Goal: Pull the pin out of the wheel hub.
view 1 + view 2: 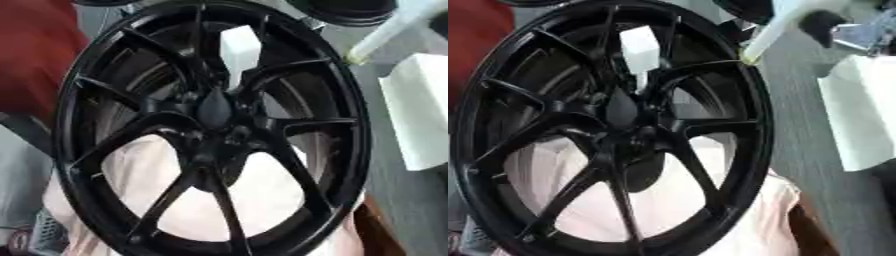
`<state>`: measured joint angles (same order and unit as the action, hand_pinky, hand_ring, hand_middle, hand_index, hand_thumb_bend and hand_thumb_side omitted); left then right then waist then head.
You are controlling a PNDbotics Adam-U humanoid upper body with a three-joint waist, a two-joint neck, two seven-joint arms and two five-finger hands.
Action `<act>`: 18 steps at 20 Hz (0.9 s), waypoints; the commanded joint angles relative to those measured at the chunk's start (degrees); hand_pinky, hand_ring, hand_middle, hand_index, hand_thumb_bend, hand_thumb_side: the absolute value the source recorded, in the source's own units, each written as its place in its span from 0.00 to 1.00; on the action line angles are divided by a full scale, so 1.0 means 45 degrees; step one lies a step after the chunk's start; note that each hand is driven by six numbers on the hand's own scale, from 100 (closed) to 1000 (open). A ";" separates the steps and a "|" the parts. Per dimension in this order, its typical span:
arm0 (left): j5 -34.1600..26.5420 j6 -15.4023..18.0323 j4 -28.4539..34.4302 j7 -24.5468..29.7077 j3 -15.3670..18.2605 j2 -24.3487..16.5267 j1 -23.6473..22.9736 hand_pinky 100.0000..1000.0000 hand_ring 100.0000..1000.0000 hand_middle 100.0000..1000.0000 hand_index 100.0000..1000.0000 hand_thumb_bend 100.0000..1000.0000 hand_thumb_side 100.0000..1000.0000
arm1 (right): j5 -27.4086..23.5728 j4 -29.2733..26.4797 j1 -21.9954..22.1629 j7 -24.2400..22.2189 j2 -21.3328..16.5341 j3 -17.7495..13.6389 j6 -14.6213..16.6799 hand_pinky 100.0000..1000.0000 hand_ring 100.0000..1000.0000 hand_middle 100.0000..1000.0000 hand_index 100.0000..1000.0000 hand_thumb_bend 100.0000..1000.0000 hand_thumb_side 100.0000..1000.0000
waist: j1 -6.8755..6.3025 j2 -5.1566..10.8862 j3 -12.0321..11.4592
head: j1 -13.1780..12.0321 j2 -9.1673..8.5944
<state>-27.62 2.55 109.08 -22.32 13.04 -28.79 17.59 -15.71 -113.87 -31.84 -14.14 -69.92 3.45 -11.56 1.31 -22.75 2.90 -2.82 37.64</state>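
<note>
Only part of one hand shows yet, so you are still at the approach: the black wheel hub [214,112] fills the view, its centre near the middle, and I cannot make out the pin.

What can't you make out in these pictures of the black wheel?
- The pin: not distinguishable in either view; the wheel's centre is all black and blurred.
- The robot's hands: only part of one shows, at the top right.
- The wheel's lower rim: cut off by the bottom edge in both views.
- The white box: cut by the right edge.
</note>
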 commanded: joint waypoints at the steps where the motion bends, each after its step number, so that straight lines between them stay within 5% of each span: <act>1: 0.0108 0.0063 0.0145 -0.0101 0.0225 -0.0408 -0.0018 0.68 0.66 0.59 0.71 0.09 0.65 | 0.0392 0.0204 0.1098 0.1137 -0.0716 -0.1307 0.0103 0.71 0.57 0.38 0.51 0.00 0.00 | -0.0078 0.0392 0.0124 | -0.0226 -0.0153; 8: 0.0220 0.0135 0.0167 -0.0288 0.0378 -0.0471 -0.0201 0.67 0.66 0.59 0.71 0.09 0.65 | 0.1471 0.1883 0.3960 0.2846 0.0181 -0.3010 0.0422 0.72 0.59 0.41 0.55 0.00 0.00 | -0.0350 0.0491 0.0519 | -0.0636 -0.0162; 18: 0.0246 0.0161 0.0168 -0.0374 0.0440 -0.0442 -0.0310 0.67 0.66 0.59 0.70 0.09 0.65 | 0.3737 0.4230 0.5634 0.3323 0.1425 -0.3948 0.0245 0.75 0.69 0.50 0.64 0.00 0.00 | -0.0529 0.0522 0.0669 | -0.0722 -0.0200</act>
<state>-26.69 3.19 109.12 -23.77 14.34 -28.85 16.06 -0.03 -96.00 -6.29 0.49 -62.36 -12.75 -10.52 -1.24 -22.13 5.85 -5.92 37.49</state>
